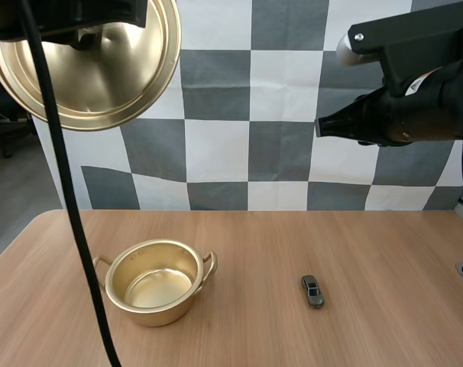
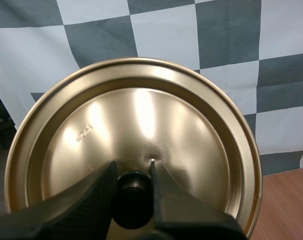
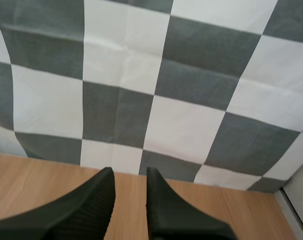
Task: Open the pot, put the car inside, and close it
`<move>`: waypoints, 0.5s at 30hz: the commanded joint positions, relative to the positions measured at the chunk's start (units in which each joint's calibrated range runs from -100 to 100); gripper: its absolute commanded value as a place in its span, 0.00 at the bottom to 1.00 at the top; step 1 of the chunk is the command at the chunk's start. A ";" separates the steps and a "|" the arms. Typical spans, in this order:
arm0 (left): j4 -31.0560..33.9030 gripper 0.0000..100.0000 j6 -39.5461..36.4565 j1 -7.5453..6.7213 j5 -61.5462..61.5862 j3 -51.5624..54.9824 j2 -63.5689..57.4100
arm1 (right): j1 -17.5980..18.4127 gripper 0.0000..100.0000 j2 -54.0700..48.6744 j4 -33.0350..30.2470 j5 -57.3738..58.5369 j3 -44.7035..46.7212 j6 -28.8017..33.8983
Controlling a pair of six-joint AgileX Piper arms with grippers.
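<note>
Pinching lid (image 2: 141, 125) by knob (image 2: 133, 196) btwn left gripper (image 2: 132, 168) fingers (image 2: 94, 197)

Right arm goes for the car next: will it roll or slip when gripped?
Probably light: the car is tiny beside the pot. If its wheels turn, a nudge may roll it lengthwise on the smooth table. Pinching across its sides seems safer.
</note>
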 commanded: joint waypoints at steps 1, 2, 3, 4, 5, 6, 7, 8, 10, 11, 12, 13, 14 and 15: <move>-0.55 0.00 -0.29 0.03 0.04 -0.25 -0.04 | -0.06 0.39 -1.97 -0.39 35.00 0.07 -0.01; -0.67 0.00 -0.37 0.03 0.04 -0.78 -0.04 | -0.06 0.39 -2.52 -0.39 35.00 0.07 -0.01; -0.67 0.00 -0.37 0.03 0.04 -1.65 0.10 | -0.06 0.39 -2.68 -0.51 35.00 0.07 -0.01; -0.67 0.00 -0.37 0.03 0.04 -2.53 0.38 | -0.06 0.39 -2.68 -1.16 35.00 0.07 -0.01; -0.55 0.00 -0.37 0.11 0.04 -3.48 0.55 | -0.06 0.39 -2.68 -1.67 35.00 0.07 -0.01; -0.06 0.00 -0.37 0.18 0.04 -4.32 0.87 | -0.06 0.39 -2.68 -1.67 35.00 0.07 -0.01; 0.44 0.00 -0.37 0.58 0.04 -5.47 1.33 | -0.06 0.39 -2.68 -2.00 35.00 0.07 -0.01; 0.94 0.00 -0.37 0.79 0.04 -6.27 1.68 | -0.06 0.39 -2.68 -2.00 35.00 0.07 -0.01; 1.38 0.00 -0.37 1.07 0.04 -7.67 2.33 | -0.06 0.39 -2.68 -2.00 35.00 0.07 -0.01; 1.51 0.00 -0.37 1.23 0.04 -8.44 2.56 | -0.06 0.39 -2.68 -2.00 35.00 0.07 -0.01; 1.51 0.00 -0.40 1.30 0.04 -9.04 2.49 | -0.06 0.39 -2.68 -2.00 35.00 0.07 -0.01; 1.51 0.00 -0.49 1.30 0.04 -9.45 2.59 | -0.06 0.39 -2.68 -2.00 35.00 0.07 -0.01; 1.35 0.00 -0.70 1.30 0.04 -9.73 2.42 | -0.06 0.39 -2.68 -2.00 35.00 0.07 -0.01; 1.35 0.00 -0.83 1.30 0.04 -9.85 2.30 | -0.06 0.39 -2.68 -2.00 35.00 0.07 -0.01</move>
